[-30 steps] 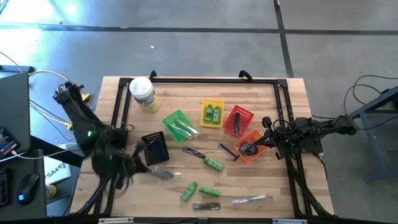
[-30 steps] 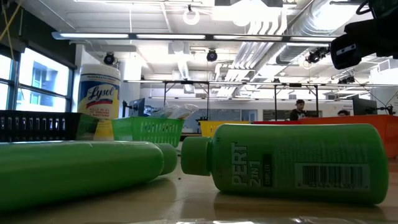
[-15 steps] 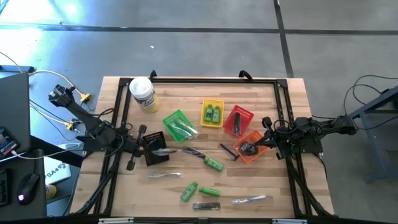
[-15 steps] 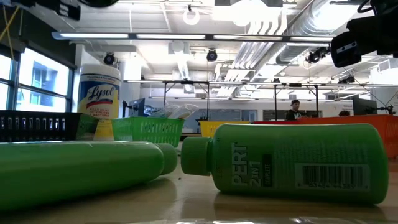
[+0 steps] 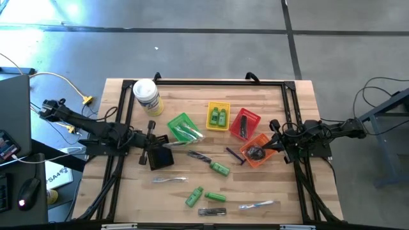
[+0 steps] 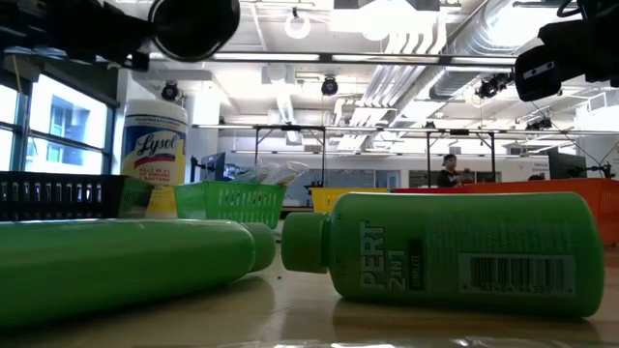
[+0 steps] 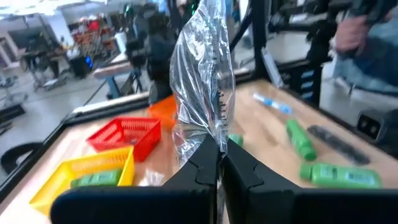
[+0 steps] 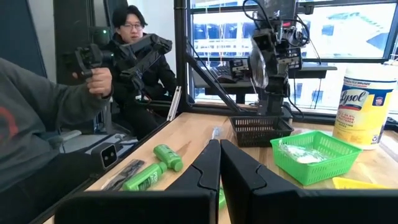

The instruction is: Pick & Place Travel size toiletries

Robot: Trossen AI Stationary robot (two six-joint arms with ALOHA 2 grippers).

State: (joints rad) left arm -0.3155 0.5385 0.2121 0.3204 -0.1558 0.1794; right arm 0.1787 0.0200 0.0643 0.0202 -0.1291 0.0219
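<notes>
My left gripper is shut on a clear-wrapped piece and hangs level over the black basket; the right wrist view shows the gripper above that basket. My right gripper waits shut beside the orange basket, touching nothing. Green bottles lie on the table, as do two clear-wrapped pieces, a dark piece and a purple razor. My left gripper pinches the clear wrapper's lower end between its two fingertips, which come at it level. The wrapper stands up past the fingers, crinkled, with a dark slim item inside. It is lifted clear of the table and the baskets.
A white-lidded Lysol jar stands at the far left. The green basket, yellow basket and red basket sit mid-table with items in them. A dark frame rims the table. People show in the room beyond.
My left arm has swung from the table's near left part toward the far edge and come lower, carrying the clear-wrapped piece over the black basket. It has stayed shut on it.
</notes>
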